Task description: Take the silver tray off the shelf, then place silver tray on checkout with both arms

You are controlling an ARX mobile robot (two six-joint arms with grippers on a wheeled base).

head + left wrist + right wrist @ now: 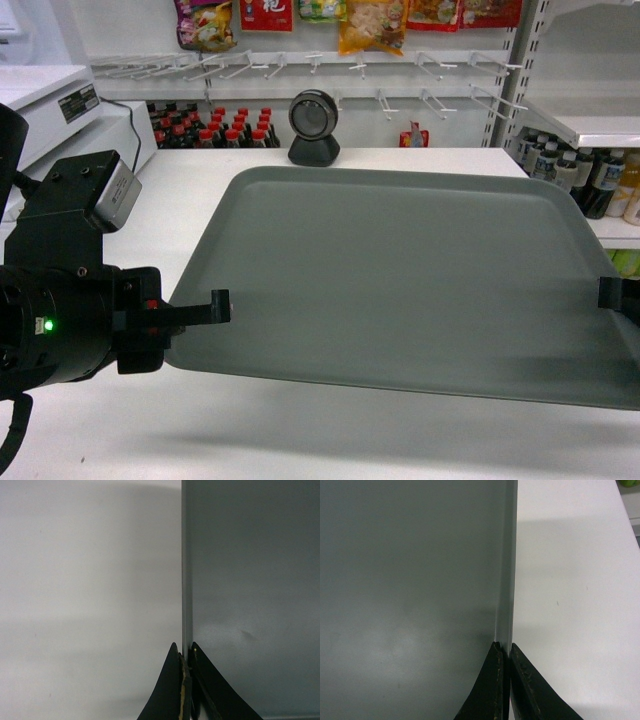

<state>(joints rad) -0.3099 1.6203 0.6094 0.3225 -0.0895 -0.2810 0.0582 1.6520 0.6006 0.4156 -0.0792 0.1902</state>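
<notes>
**Tray held over the counter by two thin edge grips**

A wide flat white matte checkout counter (120, 440) fills the foreground, a black round scanner (314, 127) at its back. Above it hangs the large matte grey-green tray (400, 280), plain, round-cornered, low-rimmed. The left gripper (186, 680) and right gripper (504, 680) are each clenched on a side rim (only the lip is caught). Uneven lowering or an early release on one side could twist or drop it.
</notes>
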